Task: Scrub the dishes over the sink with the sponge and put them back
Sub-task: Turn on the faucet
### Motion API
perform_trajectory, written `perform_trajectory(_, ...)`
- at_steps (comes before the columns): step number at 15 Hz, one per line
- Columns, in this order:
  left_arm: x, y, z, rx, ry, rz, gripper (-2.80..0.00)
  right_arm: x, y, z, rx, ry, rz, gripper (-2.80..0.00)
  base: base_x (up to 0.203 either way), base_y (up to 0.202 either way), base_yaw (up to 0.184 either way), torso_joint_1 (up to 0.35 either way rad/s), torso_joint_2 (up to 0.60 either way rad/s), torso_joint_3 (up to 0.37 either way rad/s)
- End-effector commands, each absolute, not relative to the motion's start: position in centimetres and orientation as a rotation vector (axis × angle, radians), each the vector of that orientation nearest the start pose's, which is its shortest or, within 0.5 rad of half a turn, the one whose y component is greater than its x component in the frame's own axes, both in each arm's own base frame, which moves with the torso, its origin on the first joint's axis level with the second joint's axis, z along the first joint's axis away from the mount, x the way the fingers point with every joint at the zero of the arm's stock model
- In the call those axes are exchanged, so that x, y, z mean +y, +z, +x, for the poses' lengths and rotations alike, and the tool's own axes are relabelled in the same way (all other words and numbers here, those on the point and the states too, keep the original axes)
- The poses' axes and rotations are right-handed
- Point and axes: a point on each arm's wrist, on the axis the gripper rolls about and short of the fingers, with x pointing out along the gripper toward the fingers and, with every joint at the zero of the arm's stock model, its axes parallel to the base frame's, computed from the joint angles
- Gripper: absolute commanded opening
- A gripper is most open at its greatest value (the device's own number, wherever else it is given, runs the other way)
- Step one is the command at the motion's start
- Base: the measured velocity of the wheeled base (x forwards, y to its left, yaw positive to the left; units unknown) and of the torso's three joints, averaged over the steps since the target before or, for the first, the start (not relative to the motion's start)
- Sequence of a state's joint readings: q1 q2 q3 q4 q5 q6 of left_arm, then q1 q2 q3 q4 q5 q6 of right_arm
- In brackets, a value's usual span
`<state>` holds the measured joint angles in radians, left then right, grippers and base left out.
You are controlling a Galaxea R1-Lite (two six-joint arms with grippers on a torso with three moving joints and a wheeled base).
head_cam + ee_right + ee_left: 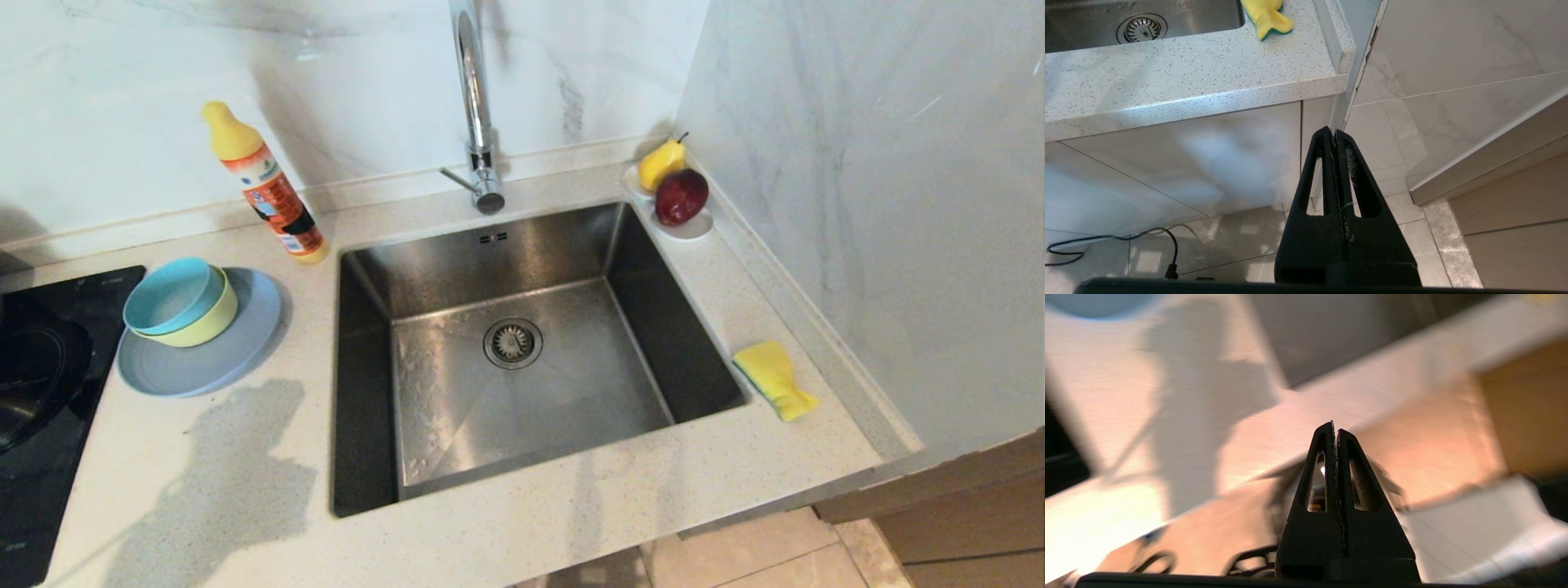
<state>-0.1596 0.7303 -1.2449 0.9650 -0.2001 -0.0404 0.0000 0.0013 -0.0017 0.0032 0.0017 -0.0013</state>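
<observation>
The dishes stand stacked on the counter left of the sink (653, 286): a teal bowl (173, 296) nested in a pale yellow bowl (214, 320), both on a grey-blue plate (233, 359). The yellow sponge (773, 378) with its green underside lies on the counter to the right of the basin. Neither gripper shows in the head view. In its blurred wrist view my left gripper (1335, 426) is shut and empty, well above counter height, with the plate's edge (1098, 304) far off. My right gripper (1334, 131) hangs shut and empty in front of the counter edge, the sponge (1267, 16) beyond it.
A chrome faucet (476, 106) rises behind the basin. An orange detergent bottle (265, 184) stands at the back left, a white dish with fruit (678, 196) at the back right corner. A black cooktop (41, 392) lies at the far left. A marble wall (882, 204) bounds the right side.
</observation>
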Motion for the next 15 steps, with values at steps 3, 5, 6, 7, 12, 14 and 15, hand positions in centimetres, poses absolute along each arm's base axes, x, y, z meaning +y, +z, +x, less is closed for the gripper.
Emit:
perform_trajectory(3, -0.8, 30.2, 0.5, 0.328, -0.455, -0.135, -2.8, 0.0, 7.6, -2.3, 0.003, 0.002, -0.002, -2.8, 0.0, 0.0, 0.0, 0.0, 0.0, 0.0)
perform_trajectory(5, -1.4, 30.5, 4.1, 0.339, -0.459, -0.15, -2.8, 0.0, 7.6, -2.3, 0.003, 0.002, -0.002, -2.8, 0.0, 0.0, 0.0, 0.0, 0.0, 0.0)
perform_trajectory(6, -1.7, 30.6, 5.8, 0.345, -0.458, -0.158, -2.8, 0.0, 7.6, -2.3, 0.003, 0.003, -0.002, -2.8, 0.0, 0.0, 0.0, 0.0, 0.0, 0.0)
perform_trajectory(7, -2.0, 30.8, 8.1, 0.353, -0.456, -0.172, -2.8, 0.0, 7.6, -2.3, 0.003, 0.002, -0.002, -2.8, 0.0, 0.0, 0.0, 0.0, 0.0, 0.0)
perform_trajectory(12, -3.9, 29.9, 19.6, 0.364, -0.44, -0.291, -2.8, 0.0, 7.5, -2.3, 0.004, 0.002, -0.002, -2.8, 0.0, 0.0, 0.0, 0.0, 0.0, 0.0)
perform_trajectory(14, -4.6, 28.8, 24.0, 0.379, -0.435, -0.351, -2.8, 0.0, 7.6, -2.3, 0.003, 0.002, -0.002, -2.8, 0.0, 0.0, 0.0, 0.0, 0.0, 0.0)
perform_trajectory(15, -4.9, 28.4, 25.7, 0.375, -0.434, -0.379, -2.8, 0.0, 7.6, -2.3, 0.003, 0.002, -0.002, -2.8, 0.0, 0.0, 0.0, 0.0, 0.0, 0.0)
